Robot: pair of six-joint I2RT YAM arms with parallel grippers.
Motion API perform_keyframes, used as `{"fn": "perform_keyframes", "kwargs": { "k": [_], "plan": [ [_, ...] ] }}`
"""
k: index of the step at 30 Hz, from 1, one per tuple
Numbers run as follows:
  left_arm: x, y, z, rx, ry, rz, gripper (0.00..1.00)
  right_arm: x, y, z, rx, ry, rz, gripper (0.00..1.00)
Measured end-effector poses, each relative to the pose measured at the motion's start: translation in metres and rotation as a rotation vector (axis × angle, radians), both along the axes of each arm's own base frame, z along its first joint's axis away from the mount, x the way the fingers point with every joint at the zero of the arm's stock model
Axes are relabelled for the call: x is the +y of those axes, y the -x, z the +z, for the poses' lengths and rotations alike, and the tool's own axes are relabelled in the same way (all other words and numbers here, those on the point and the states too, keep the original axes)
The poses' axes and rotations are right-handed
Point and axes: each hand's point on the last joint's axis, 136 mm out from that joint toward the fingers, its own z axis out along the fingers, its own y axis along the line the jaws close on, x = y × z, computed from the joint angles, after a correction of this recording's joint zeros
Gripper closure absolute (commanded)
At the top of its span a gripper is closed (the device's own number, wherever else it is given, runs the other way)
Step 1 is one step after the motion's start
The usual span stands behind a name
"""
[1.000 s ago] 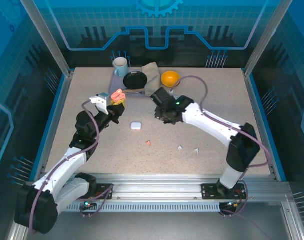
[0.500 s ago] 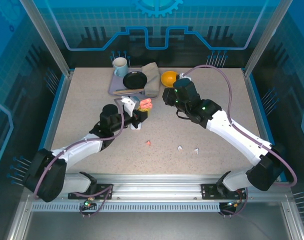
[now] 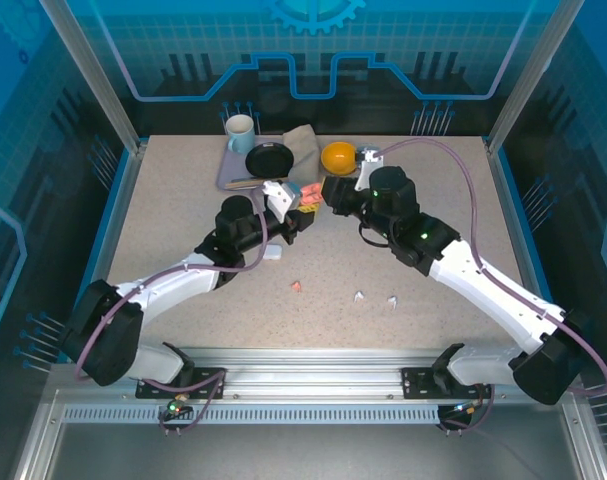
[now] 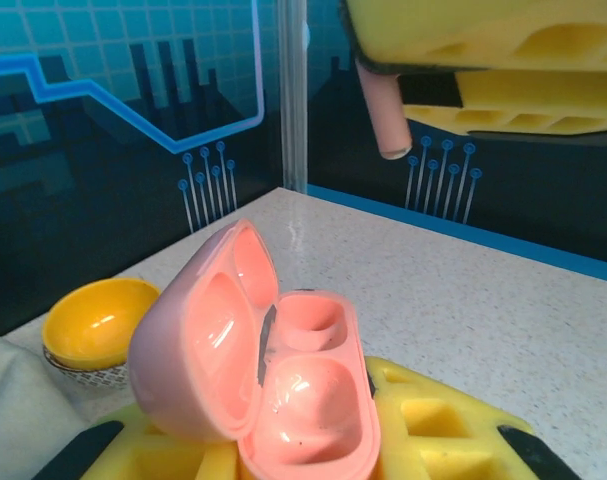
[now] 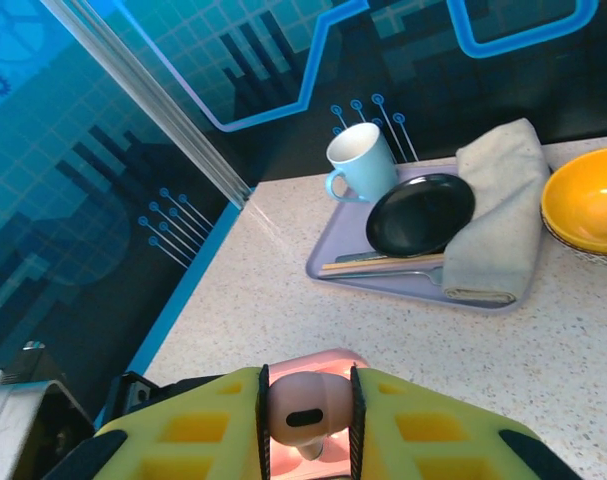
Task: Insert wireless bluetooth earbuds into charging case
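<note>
1. Speckled beige tabletop (image 3: 183,200) inside a blue-walled booth. Far edge busy with a tray (image 3: 229,180) carrying a mug (image 3: 240,130), a black plate (image 3: 269,159) and a folded cloth (image 3: 305,150), plus an orange bowl (image 3: 339,156) just right of it.
2. Got the left gripper (image 4: 303,445) closed down narrow on the base of the pink charging case (image 4: 273,380), held up off the table around the far middle. Lid flipped open, sockets facing up and looking empty.
3. Got the right gripper (image 5: 308,425) pinched tight on a pink earbud (image 5: 305,405), gripped by the head with the stem poking down.
4. Seen from the left wrist, hangs above the open case and a bit to its right. Clear gap between them, no contact yet.
5. Handling guess for the bud: tiny, featherlight, hard glossy plastic, so probably slippery and easy to flick away. Best grabbed across the rounded head, leaving the stem free to drop into a socket. Pretty much the current pinch.
6. Same deal for the case: light, smooth, likely a floppy hinge. Better held by the base, never the lid.
7. Lying down on the table: a white case (image 3: 272,254) beside the left arm, a loose pink earbud (image 3: 297,286) just nearer than that, and two white earbuds (image 3: 359,295) further right. All well apart from both grippers.
</note>
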Motion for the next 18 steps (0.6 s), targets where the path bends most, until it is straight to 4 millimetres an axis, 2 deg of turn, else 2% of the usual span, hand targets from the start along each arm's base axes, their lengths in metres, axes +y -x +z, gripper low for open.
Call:
{"fn": "perform_keyframes", "kwargs": {
  "k": [9, 18],
  "plan": [
    [-0.011, -0.013, 0.007, -0.093, -0.015, 0.138, 1.0, 0.006, 0.007, 0.009, -0.029, -0.041, 0.021, 0.75],
    [-0.004, -0.028, 0.028, -0.124, 0.066, 0.24, 1.0, 0.014, 0.011, 0.005, -0.03, -0.073, 0.018, 0.75]
  ]
}}
